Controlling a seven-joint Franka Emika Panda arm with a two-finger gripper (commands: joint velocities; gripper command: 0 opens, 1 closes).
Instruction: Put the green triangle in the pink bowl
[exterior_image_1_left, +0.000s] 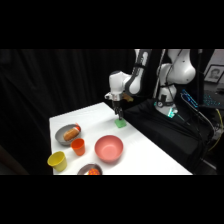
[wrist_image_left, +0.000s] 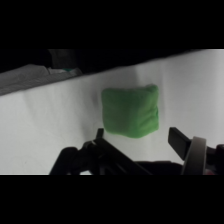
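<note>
A white table (exterior_image_1_left: 150, 155) lies under the end effector and spreads away below it towards the near edge of the side view, brightly lit against a dark room. Behind and to either side of the end effector hangs a black curtain (exterior_image_1_left: 55, 80) in soft folds, filling the backdrop. Beside the end effector, along the table's far edge, black cloth (exterior_image_1_left: 165, 132) drapes downwards, and further out at the side edge stand pieces of equipment with cables (exterior_image_1_left: 207, 112), one showing a small teal light.
</note>
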